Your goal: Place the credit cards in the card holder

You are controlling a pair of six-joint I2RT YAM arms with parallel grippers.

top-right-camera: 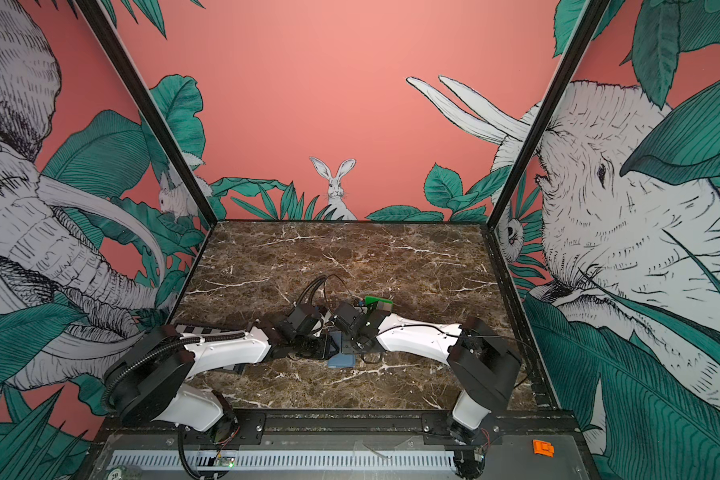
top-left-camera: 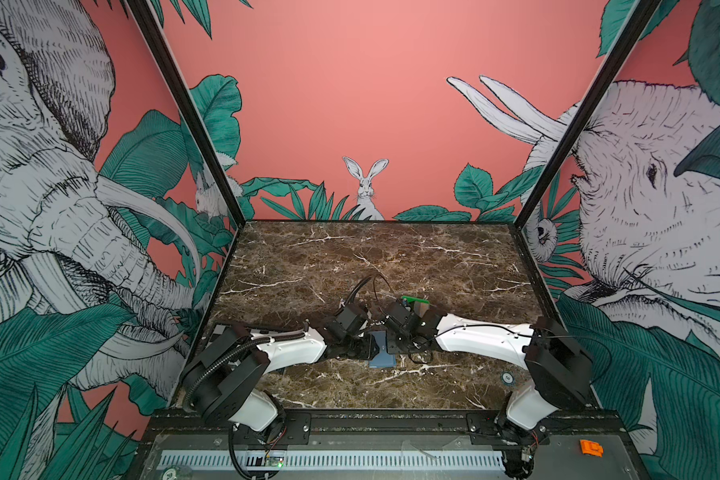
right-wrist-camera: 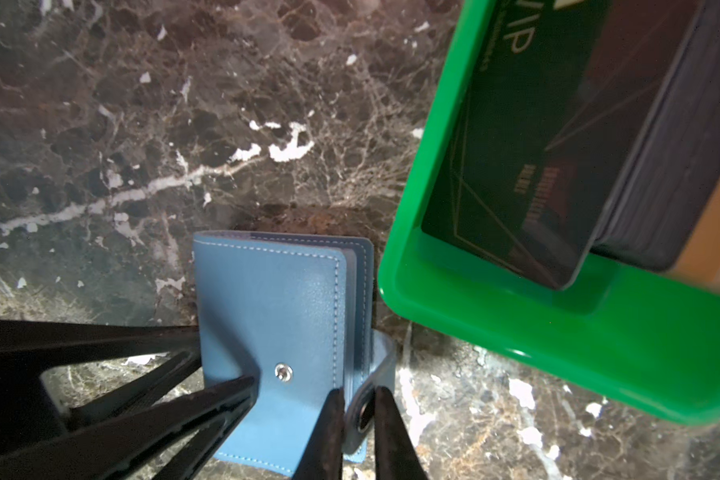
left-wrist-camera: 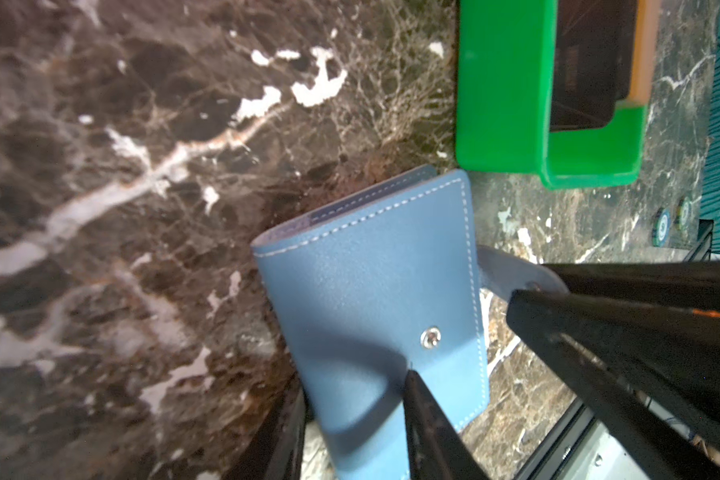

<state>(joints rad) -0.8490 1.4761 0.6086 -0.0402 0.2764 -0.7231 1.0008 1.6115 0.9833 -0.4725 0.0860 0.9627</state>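
Card holder [right-wrist-camera: 275, 316] lies shut & flat on the marble table [top-left-camera: 350, 257], approx mid-table on the side nearer the arm bases, wedged btwn the two grippers in both top views [top-right-camera: 341, 360]. L gripper [left-wrist-camera: 354, 382] comes at it from the spine side w/ jaws part spread: one fingertip [right-wrist-camera: 246, 384] sits on the blue cover just beside the metal snap stud [right-wrist-camera: 283, 372], the other finger runs along the spine edge. Can't tell if that second finger touches the leather. R gripper [right-wrist-camera: 358, 392] is at the opposite, opening edge, jaws drawn close & pinching the holder's snap tab [right-wrist-camera: 364, 415]. The tab stands off the stud, not fastened, & curls out past the cover edge; in the L wrist view the same pinch shows at the tab's rounded end [left-wrist-camera: 533, 284]. Clear inner sleeves peek out as a thin stack at the opening edge. Credit cards [right-wrist-camera: 516, 145] aren't in the holder: they stand on edge in a green tray [right-wrist-camera: 516, 332], black "VIP" one in front, a grey stack behind it, a tan one at the back. Tray sits just beside the holder, not touching, on the far side of it in a top view [top-left-camera: 416, 300].
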